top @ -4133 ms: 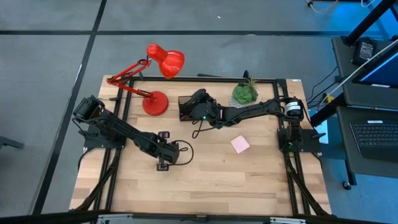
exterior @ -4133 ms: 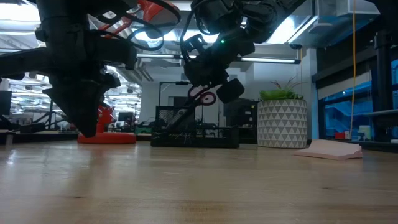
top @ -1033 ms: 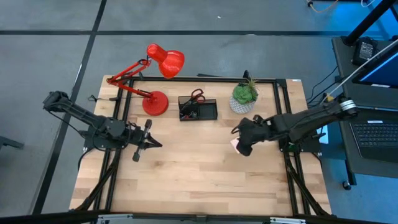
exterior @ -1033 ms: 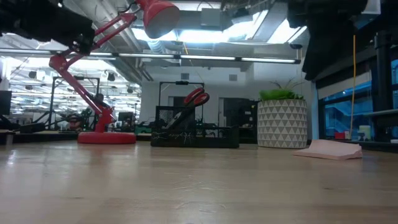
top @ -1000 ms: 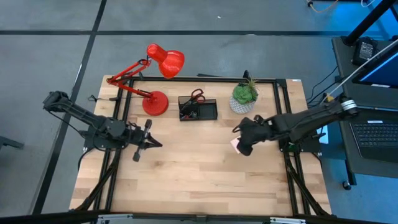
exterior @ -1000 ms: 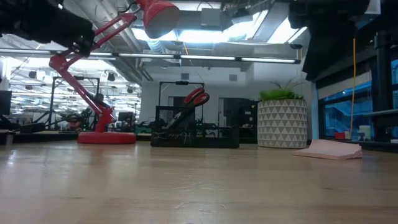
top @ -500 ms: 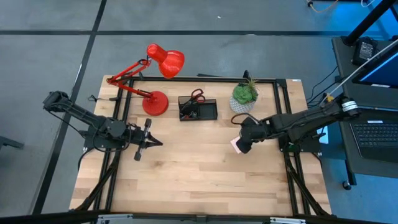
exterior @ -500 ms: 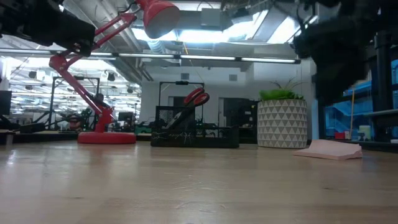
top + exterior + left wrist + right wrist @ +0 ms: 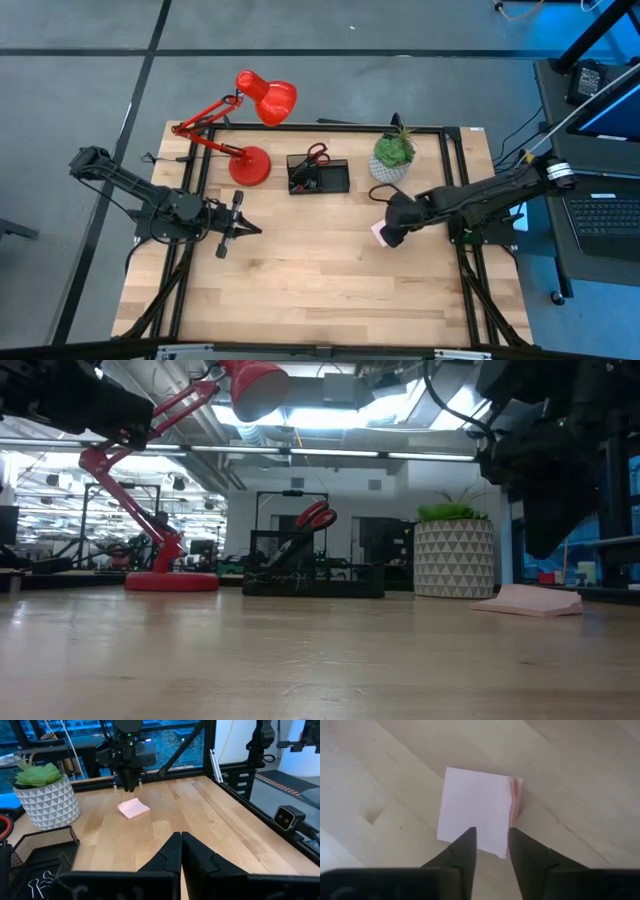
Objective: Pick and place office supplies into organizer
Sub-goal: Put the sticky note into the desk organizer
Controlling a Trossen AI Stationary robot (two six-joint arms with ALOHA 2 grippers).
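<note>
The pink sticky-note pad (image 9: 477,812) lies flat on the table right of centre (image 9: 528,600), mostly hidden under the arm in the high view (image 9: 377,233). My right gripper (image 9: 491,837) hangs just above it, pointing down, fingers narrowly open and not touching (image 9: 128,787). The black mesh organizer (image 9: 318,175) stands at the far middle with red-handled scissors (image 9: 317,153) upright in it. My left gripper (image 9: 250,228) waits shut above the table's left side (image 9: 180,837).
A red desk lamp (image 9: 249,165) stands left of the organizer and a potted green plant (image 9: 393,152) to its right, close to the pad. Black frame rails (image 9: 455,180) run along the table's sides. Bare wood lies toward the near edge.
My right gripper has come down toward the sticky-note pad, dropping from the top of the low view to just above the pad. The pad and the organizer have stayed where they were, while my left arm has risen.
</note>
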